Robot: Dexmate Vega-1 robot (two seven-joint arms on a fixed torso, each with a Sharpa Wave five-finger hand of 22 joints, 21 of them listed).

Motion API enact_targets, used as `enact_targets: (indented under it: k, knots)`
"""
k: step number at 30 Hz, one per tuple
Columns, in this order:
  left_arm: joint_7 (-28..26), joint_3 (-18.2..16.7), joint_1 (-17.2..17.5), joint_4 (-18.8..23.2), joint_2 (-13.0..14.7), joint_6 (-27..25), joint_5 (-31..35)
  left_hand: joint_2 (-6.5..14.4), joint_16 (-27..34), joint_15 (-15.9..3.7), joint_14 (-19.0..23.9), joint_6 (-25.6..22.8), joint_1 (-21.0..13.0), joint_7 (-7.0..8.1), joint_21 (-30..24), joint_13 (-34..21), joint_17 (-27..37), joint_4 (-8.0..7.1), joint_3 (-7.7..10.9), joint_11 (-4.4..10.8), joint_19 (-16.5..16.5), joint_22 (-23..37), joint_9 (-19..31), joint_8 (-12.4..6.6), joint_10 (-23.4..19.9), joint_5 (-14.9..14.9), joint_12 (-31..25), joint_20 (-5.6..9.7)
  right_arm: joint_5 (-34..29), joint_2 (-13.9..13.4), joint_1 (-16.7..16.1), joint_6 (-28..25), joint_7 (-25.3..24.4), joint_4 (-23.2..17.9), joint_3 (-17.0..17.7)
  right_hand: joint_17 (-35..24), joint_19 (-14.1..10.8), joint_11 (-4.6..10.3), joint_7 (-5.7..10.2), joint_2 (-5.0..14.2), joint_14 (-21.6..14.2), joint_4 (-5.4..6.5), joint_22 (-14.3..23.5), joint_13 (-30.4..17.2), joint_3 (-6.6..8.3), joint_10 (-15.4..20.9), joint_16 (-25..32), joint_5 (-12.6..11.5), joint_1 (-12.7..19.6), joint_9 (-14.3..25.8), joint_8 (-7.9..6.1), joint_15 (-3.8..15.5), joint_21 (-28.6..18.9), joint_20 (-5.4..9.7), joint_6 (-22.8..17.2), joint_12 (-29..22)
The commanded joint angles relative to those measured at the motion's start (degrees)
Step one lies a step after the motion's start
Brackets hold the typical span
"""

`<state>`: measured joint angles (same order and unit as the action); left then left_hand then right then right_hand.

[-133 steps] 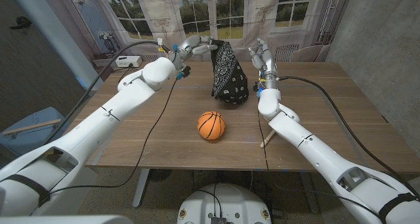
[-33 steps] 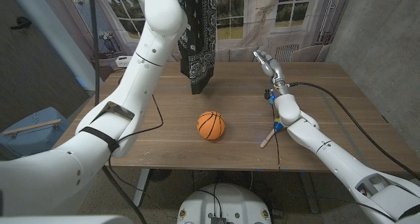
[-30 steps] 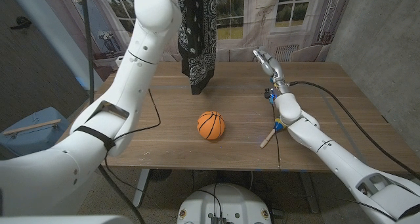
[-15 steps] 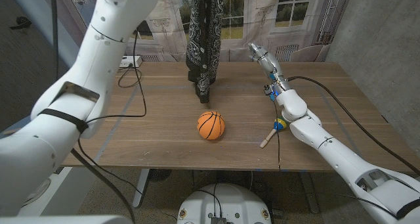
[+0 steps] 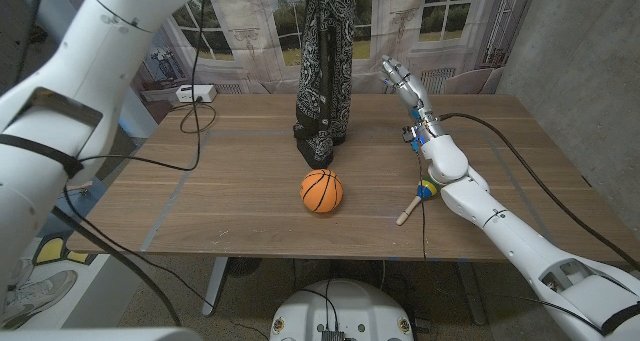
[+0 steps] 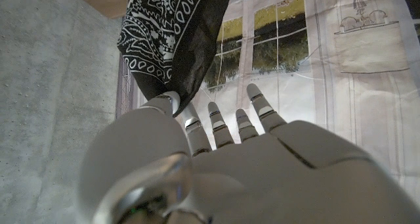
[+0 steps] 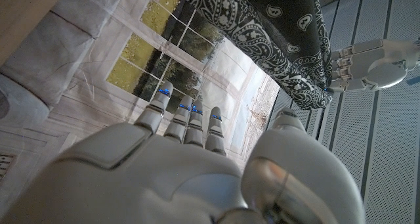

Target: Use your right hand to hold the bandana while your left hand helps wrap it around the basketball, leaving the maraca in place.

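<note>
the black bandana with white paisley print hung in a long drape, its lower end bunched on the table just behind the basketball (orange, black-seamed). the left hand pinched its top corner. the right hand was raised, fingers apart, holding nothing; the maraca lay beside that arm.

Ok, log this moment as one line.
left hand: holds bandana up, hanging behind basketball | right hand: open | maraca: on table

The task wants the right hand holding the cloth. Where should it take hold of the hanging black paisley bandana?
Probably the upper part of the black paisley bandana, coming in from the robot's right. The left hand pinches its top, so it hangs as a narrow bunch just behind the orange basketball, and the open right hand already stands beside it.
</note>
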<state>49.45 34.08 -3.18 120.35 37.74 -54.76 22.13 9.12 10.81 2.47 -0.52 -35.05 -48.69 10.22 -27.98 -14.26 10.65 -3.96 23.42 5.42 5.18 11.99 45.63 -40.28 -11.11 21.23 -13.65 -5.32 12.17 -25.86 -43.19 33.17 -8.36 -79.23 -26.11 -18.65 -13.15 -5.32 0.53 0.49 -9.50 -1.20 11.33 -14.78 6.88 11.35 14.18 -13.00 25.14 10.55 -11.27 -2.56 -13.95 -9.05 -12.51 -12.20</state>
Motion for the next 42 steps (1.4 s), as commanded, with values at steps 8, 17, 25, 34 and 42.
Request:
enact_targets:
  k: [8, 17, 25, 34, 42]
  knots:
    - [-11.3, 10.9, -6.4, -9.0, 4.3, 2.6, -17.8, -0.1, 0.3, 0.38, 0.3, -5.7, -1.9, -0.53, -0.2, -0.4, -0.1, 1.29, 0.3, -0.86, -0.2, 0.1, -1.3, -1.43, -1.1, 0.4, -0.5, -0.58, -9.7, 1.9, -0.4, 1.9, -8.4, -1.2, 0.8, 0.2, -1.8, 1.42, 0.43, 1.58, -0.8, -3.82, 0.0, -0.3, 2.08, 0.9, 0.2, -1.0, 6.6, 0.3, -1.29, 1.69, -0.4, 0.6, -3.3, -0.8]
    - [-14.0, 12.9, -7.3, -17.4, 0.6, 9.6, -21.9, 0.1, 0.2, 0.56, 0.1, -6.7, -2.8, -2.1, -0.4, -0.4, -0.2, 2.13, 0.64, -1.39, -0.1, 0.0, -2.3, -1.37, -1.0, 0.3, -0.3, -0.4, -12.8, 1.8, -0.5, 0.0, -11.0, -2.3, 1.0, 0.4, -2.6, 2.24, 1.15, 1.35, -1.3, -5.25, 0.0, -0.3, 2.45, 1.5, 0.3, -1.3, 8.8, 0.3, -1.49, 2.4, -0.6, 1.22, -4.6, -1.0]
    - [-8.6, 13.2, -9.6, -28.6, -4.0, 18.8, -29.1, 2.2, -0.1, 0.73, -1.1, -6.3, -5.2, -7.17, -0.3, -0.3, -0.3, 4.2, 2.21, -2.92, -1.4, 0.1, -2.7, -1.17, -0.3, -1.4, 0.2, -0.43, -13.8, 1.2, -0.4, -2.3, -11.7, -3.3, 0.7, 0.2, -1.3, 2.0, 1.03, 0.51, 0.3, -5.13, 0.0, -0.3, 1.4, -0.4, -0.1, -1.3, 8.3, 0.3, -0.19, 1.93, 0.0, 1.05, -2.3, -0.2]
    - [-7.1, 12.5, -10.1, -34.1, -6.4, 23.9, -33.0, 3.0, 0.2, 1.28, -2.1, -4.0, -5.7, -9.19, -0.3, -0.4, 0.1, 3.88, 3.43, -3.78, -2.6, 0.2, -0.8, -1.63, 0.5, -2.9, 0.5, -0.77, -17.2, 1.3, -1.0, -6.1, -15.9, -5.1, 0.6, -0.1, -1.4, 2.03, -0.38, 0.39, 0.5, -5.19, 0.0, -0.4, 0.6, 0.0, 0.1, -1.7, 8.5, 0.4, -1.69, 1.99, 0.0, 1.08, -7.0, -0.6]
    - [-5.8, 10.6, -9.1, -36.9, -7.1, 27.3, -37.4, 2.6, 0.4, 1.2, -1.9, -4.7, -6.1, -9.43, -0.5, -0.4, 0.1, 4.08, 3.93, -4.22, -2.8, 0.3, 0.4, -2.67, 0.0, -4.0, 0.3, -0.67, -19.1, 1.8, -0.7, -7.8, -19.0, -5.0, 0.0, -0.1, -5.2, 4.14, 0.51, 1.8, -3.8, -7.06, 0.0, -0.1, 1.31, 4.8, 2.0, -3.0, 14.1, 0.5, -4.67, 4.4, -1.2, 2.88, -19.5, -2.1]
